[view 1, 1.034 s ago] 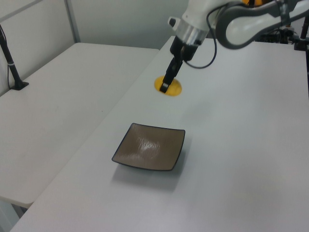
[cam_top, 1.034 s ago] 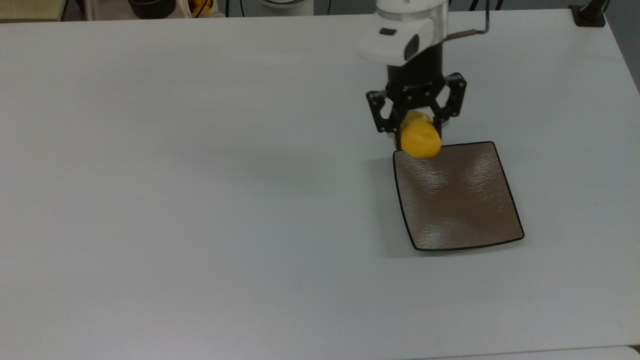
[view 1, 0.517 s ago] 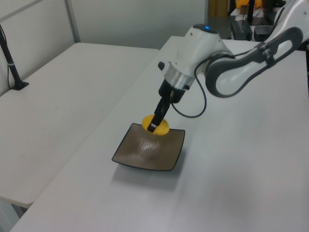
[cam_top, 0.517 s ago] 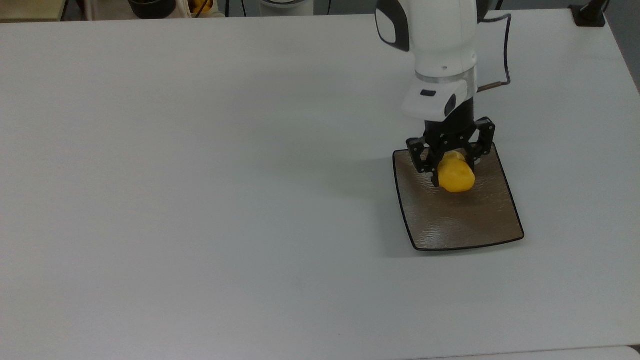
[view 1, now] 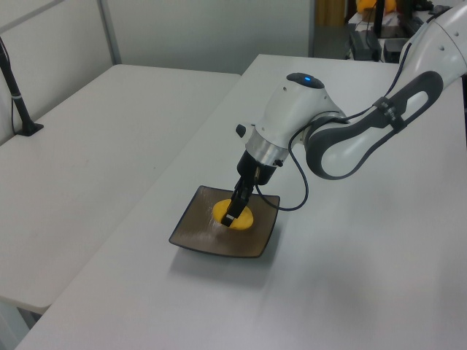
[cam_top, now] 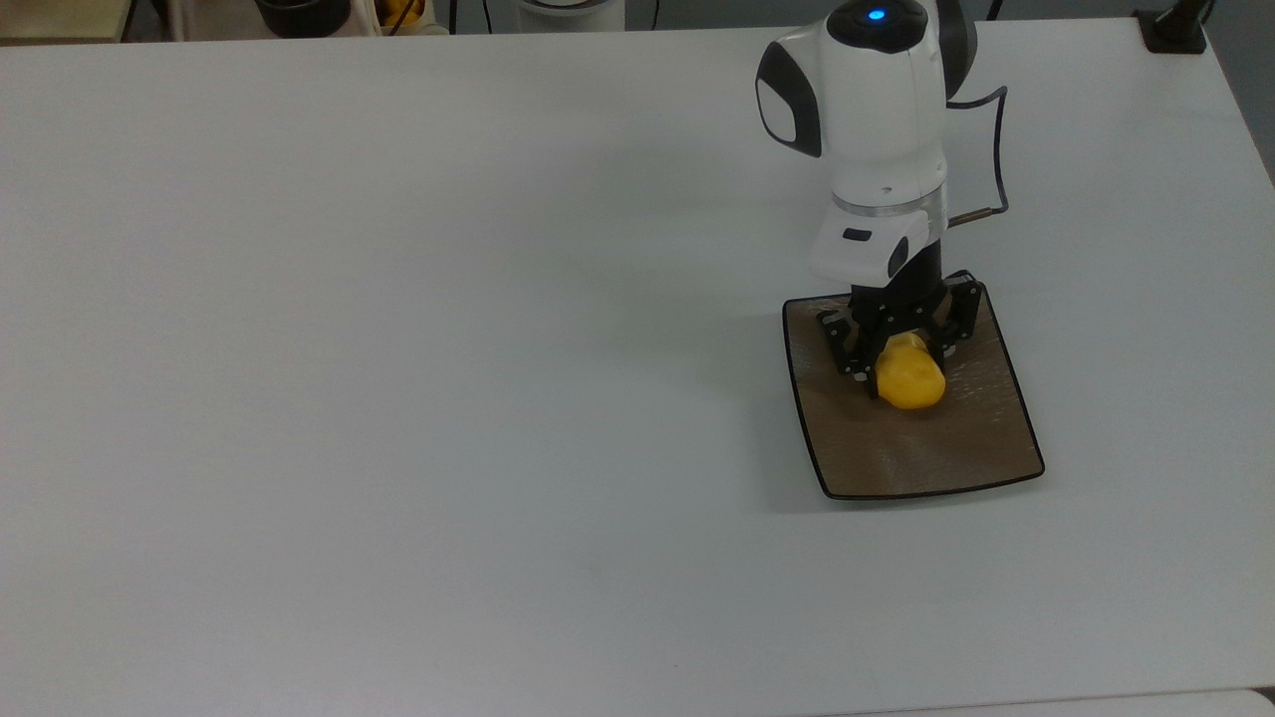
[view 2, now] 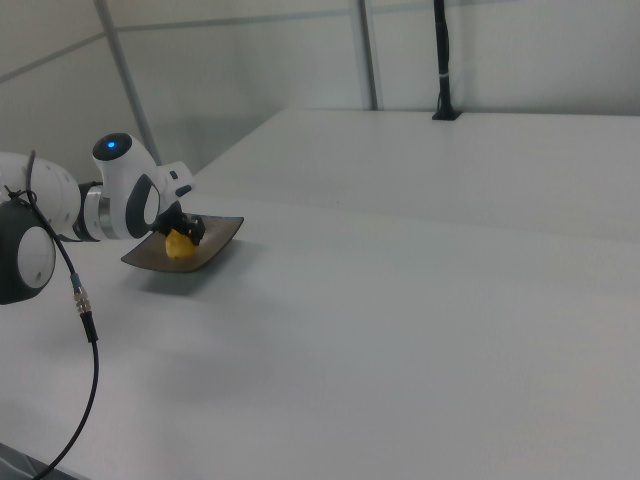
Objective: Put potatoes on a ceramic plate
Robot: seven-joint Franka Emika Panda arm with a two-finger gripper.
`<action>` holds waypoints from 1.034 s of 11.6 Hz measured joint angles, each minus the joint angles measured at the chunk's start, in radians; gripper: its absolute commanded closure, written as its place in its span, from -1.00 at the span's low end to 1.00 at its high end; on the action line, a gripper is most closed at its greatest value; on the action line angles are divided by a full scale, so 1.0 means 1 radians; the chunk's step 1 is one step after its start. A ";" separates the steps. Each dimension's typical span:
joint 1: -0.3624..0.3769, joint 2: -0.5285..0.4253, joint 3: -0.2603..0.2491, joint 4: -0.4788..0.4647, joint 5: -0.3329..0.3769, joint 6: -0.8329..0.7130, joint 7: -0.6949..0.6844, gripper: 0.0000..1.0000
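Top view: the tool (cam_top: 901, 351) is clamped on the yellow potato (cam_top: 910, 376), low over the square brown ceramic plate (cam_top: 926, 448) on the white counter (cam_top: 398, 349)'s right.

Left view: the potato (view 1: 235, 216) sits mid-plate.

Right view: the plate (view 2: 215, 238) lies at far left.

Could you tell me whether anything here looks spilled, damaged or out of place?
Nothing stands out. The plate lies flat and whole on the table, and the end effector holds the potato low over it.
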 measured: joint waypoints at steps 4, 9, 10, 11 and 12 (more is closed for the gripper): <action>0.002 0.001 0.000 0.001 -0.116 0.000 0.006 -1.00; -0.008 -0.030 -0.003 0.024 -0.145 0.000 0.055 -1.00; -0.018 -0.065 -0.004 0.023 -0.145 -0.024 0.057 -1.00; -0.034 -0.107 -0.005 0.023 -0.145 -0.089 0.058 -1.00; -0.051 -0.159 -0.007 0.023 -0.145 -0.181 0.059 -1.00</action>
